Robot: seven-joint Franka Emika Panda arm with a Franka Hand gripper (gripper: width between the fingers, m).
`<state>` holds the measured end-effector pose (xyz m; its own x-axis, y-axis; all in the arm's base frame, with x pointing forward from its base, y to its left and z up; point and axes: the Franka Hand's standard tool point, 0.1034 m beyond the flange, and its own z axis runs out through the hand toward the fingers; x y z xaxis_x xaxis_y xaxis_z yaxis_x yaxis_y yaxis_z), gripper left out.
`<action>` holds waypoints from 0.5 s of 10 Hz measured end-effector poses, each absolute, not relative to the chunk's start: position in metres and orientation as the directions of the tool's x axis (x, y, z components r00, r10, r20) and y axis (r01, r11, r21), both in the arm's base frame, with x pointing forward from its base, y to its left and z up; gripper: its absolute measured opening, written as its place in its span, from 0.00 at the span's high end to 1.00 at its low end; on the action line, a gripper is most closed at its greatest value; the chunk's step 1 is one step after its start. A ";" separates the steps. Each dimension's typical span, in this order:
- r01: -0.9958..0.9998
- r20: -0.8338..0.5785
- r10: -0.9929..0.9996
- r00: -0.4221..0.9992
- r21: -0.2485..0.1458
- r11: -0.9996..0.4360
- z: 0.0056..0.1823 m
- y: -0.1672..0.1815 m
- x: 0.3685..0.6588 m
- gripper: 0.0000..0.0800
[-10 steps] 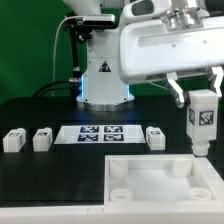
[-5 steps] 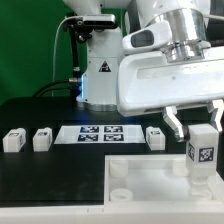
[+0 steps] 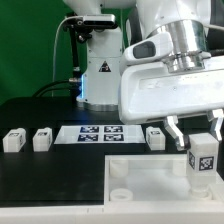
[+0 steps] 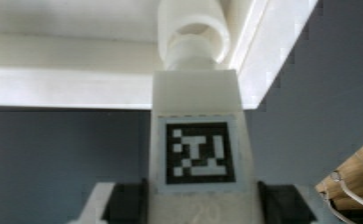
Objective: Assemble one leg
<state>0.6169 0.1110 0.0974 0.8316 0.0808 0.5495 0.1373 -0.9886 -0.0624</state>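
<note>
Arm's gripper closed on the leg, pinching its upper sides, tag facing the camera. Leg upright, hanging over the white panel at the corner on the exterior view's right. Its foot is close to the panel; contact not clear. In the wrist view the leg lines up with a round socket just beyond its tip.

Step in hand, by my reading: seating the leg in that socket. Keep it vertical, tip centred over the hole, descend slowly. Any offset likely catches the socket rim and tilts the leg in the grip. No release until it bottoms.

Against a second ago: arm and leg markedly lower. Against half a second ago: lower again, only slightly. Spare legs and marker board unmoved
</note>
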 end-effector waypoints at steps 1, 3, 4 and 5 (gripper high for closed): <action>0.139 0.549 0.082 0.832 -0.063 -0.988 0.096 0.112 0.616 0.63; 0.139 0.547 0.083 0.833 -0.063 -0.988 0.090 0.113 0.614 0.63; 0.139 0.551 0.082 0.831 -0.062 -0.988 0.089 0.113 0.614 0.63; 0.139 0.551 0.082 0.830 -0.062 -0.988 0.089 0.113 0.614 0.63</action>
<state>0.6138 0.1127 0.0890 0.8301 0.0824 0.5515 0.1392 -0.9883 -0.0619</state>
